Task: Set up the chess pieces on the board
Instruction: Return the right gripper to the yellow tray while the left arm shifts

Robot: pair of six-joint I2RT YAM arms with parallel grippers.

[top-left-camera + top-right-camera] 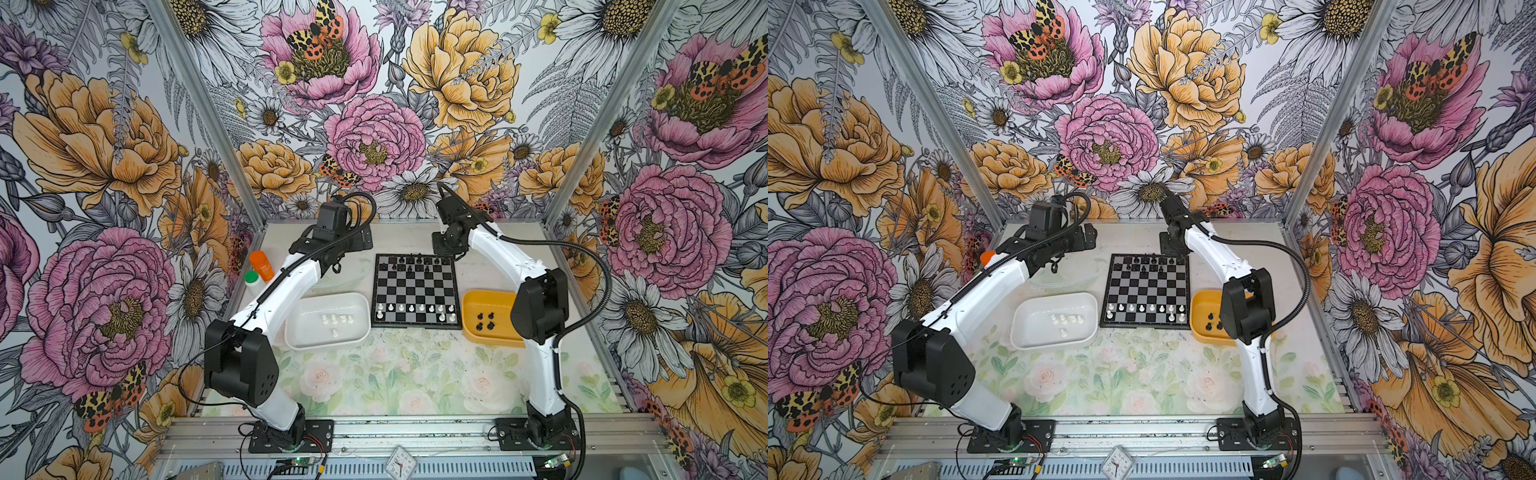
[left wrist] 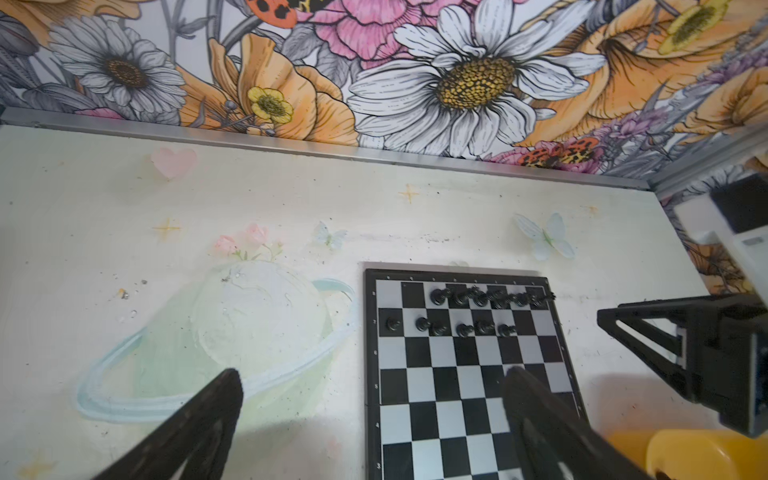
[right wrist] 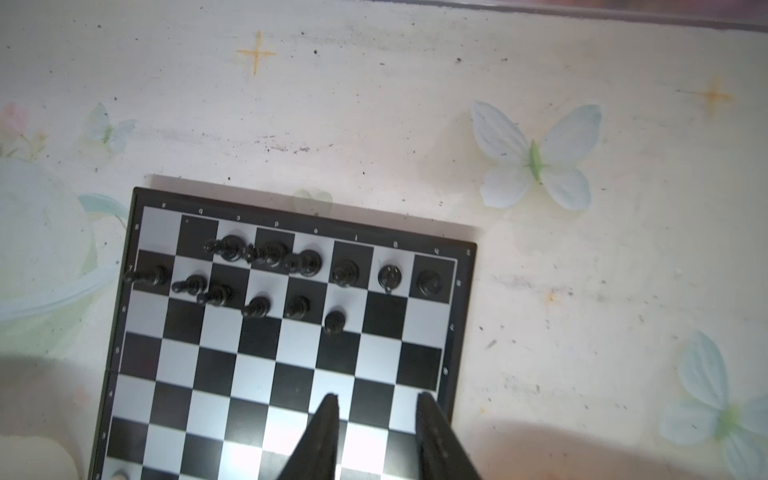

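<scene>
We log: right pincer [image 3: 378, 401] part-spread, empty | left pincer [image 2: 374, 376] wide, empty | black chess pieces [image 1: 490, 325] in yellow tray [image 1: 471, 301] lie near-right of right pincer.

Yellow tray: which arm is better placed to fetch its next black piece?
Right. The yellow tray lies right of the board, by that arm; the right pincer hangs empty, open. The left pincer hovers off the board's left.

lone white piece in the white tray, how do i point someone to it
Find the black-and-silver chessboard; in a top view the white tray lies just left of it. Inside, a short row of white pieces stands together, and the lone white piece sits by itself below them in that view, touching none.
</scene>
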